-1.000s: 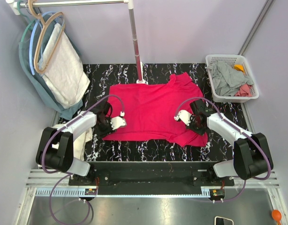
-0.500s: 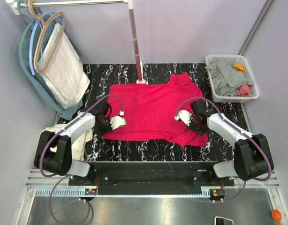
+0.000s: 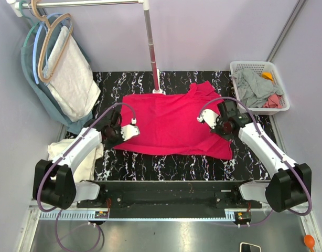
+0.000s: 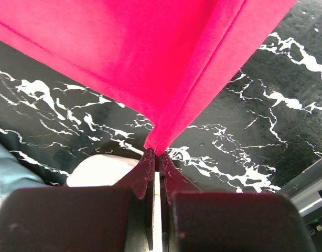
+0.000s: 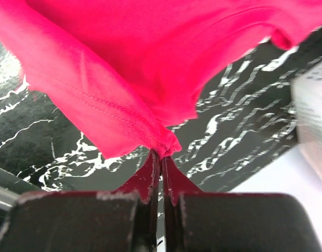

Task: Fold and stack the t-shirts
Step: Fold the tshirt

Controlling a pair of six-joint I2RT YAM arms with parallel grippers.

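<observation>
1. T-shirt [image 3: 171, 123], red, lies spread across the middle of the black marbled desk [image 3: 166, 165], between my two arms, with a sleeve pointing toward the far right.
2. My left hand [image 4: 156, 153] is at the near left corner of the hem. From its wrist camera I see the fingers closed tight on a pinch of the red fabric, which is lifted clear of the desk and fans upward from the tips.
3. My right hand [image 5: 160, 153] has the near right side in the same way. Its fingers are pressed together on a small bunched fold of stitched hem, and the cloth is lifted clear of the desk there.
4. A cream cloth [image 3: 82, 157] lies over the near left edge of the desk, beside the left arm.
5. Just past the t-shirt's far edge a metal pole [image 3: 149, 47] rises from the desk.
6. At the far right a white basket [image 3: 258, 109] holds a crumpled grey garment [image 3: 253, 84] with an orange piece and a pinkish one beside it.
7. At the far left, hangers [image 3: 51, 47] on a rail carry a pale garment [image 3: 72, 84] over a teal one.
</observation>
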